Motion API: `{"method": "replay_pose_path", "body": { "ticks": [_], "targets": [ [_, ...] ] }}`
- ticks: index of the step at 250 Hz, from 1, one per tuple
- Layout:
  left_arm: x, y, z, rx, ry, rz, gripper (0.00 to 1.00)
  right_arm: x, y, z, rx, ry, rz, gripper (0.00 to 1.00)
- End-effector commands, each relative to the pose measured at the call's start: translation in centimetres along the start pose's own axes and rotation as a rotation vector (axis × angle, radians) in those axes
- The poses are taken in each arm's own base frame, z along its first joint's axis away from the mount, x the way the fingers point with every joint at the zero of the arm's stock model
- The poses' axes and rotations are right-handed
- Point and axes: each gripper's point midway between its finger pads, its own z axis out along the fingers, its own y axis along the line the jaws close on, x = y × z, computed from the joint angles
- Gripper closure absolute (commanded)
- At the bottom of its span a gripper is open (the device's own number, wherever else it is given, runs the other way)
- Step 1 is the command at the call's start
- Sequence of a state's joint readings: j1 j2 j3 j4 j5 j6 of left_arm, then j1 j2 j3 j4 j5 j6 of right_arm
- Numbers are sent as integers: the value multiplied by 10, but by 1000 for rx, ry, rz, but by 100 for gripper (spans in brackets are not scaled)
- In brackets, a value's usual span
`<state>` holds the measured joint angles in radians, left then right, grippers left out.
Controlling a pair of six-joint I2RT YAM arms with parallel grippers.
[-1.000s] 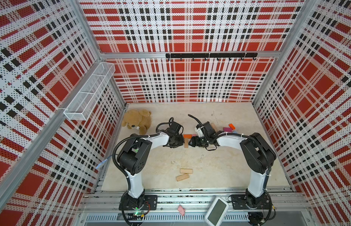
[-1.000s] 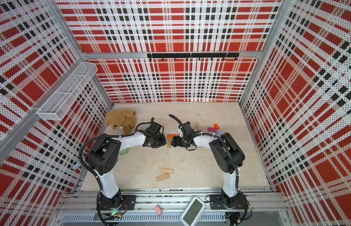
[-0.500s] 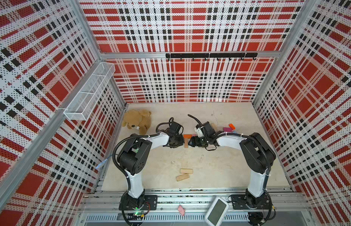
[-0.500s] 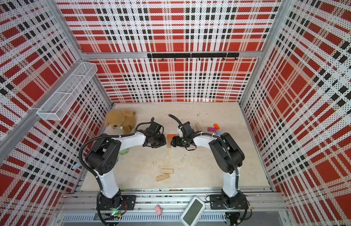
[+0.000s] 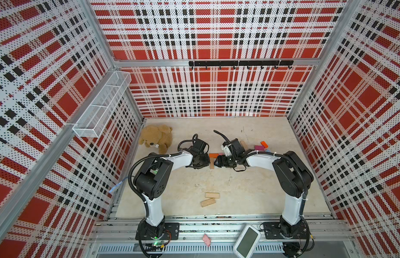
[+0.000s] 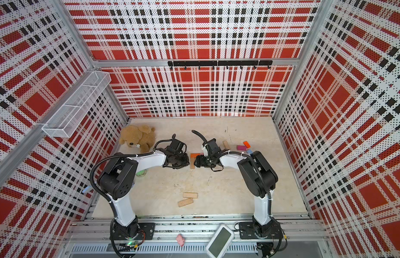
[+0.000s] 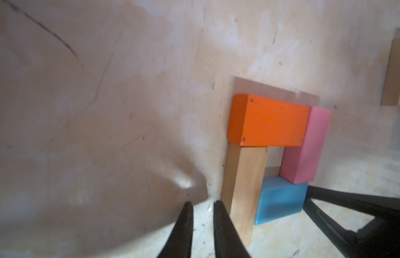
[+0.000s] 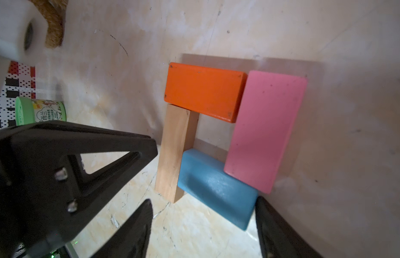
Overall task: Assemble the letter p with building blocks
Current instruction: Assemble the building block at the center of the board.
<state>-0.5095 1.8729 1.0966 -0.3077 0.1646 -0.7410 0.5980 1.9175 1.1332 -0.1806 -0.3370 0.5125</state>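
Observation:
Four building blocks lie together on the floor in both wrist views. An orange block (image 7: 268, 122) (image 8: 203, 91) caps a tan block (image 7: 246, 189) (image 8: 174, 147). A pink block (image 7: 306, 145) (image 8: 266, 129) runs down the opposite side. A light blue block (image 7: 281, 201) (image 8: 214, 187) lies slanted between tan and pink. My left gripper (image 7: 201, 204) (image 5: 208, 159) has its jaws a narrow gap apart with nothing between them, one finger against the tan block's side. My right gripper (image 8: 203, 200) (image 5: 215, 161) is open wide at the blue block's end, one fingertip at its corner.
Two loose tan blocks (image 5: 212, 195) (image 5: 208, 202) lie near the front. A magenta block (image 5: 259, 147), another orange one (image 5: 264, 144) and a tan one (image 5: 243, 144) sit back right. A teddy bear (image 5: 156, 138) is back left, a green cylinder (image 8: 40, 110) by the left arm.

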Motion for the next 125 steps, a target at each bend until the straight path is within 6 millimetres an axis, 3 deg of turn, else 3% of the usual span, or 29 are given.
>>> {"method": "replay_pose_path", "body": {
  "ticks": [1, 85, 125],
  "targets": [
    [17, 24, 8, -82, 64, -16, 78, 6, -3, 9, 15, 24, -10, 26],
    [16, 26, 6, -87, 60, -23, 78, 3, -11, 0, 64, -9, -3, 24],
    [6, 27, -21, -103, -16, -20, 77, -5, -17, -11, 92, -48, 16, 17]
  ]
}}
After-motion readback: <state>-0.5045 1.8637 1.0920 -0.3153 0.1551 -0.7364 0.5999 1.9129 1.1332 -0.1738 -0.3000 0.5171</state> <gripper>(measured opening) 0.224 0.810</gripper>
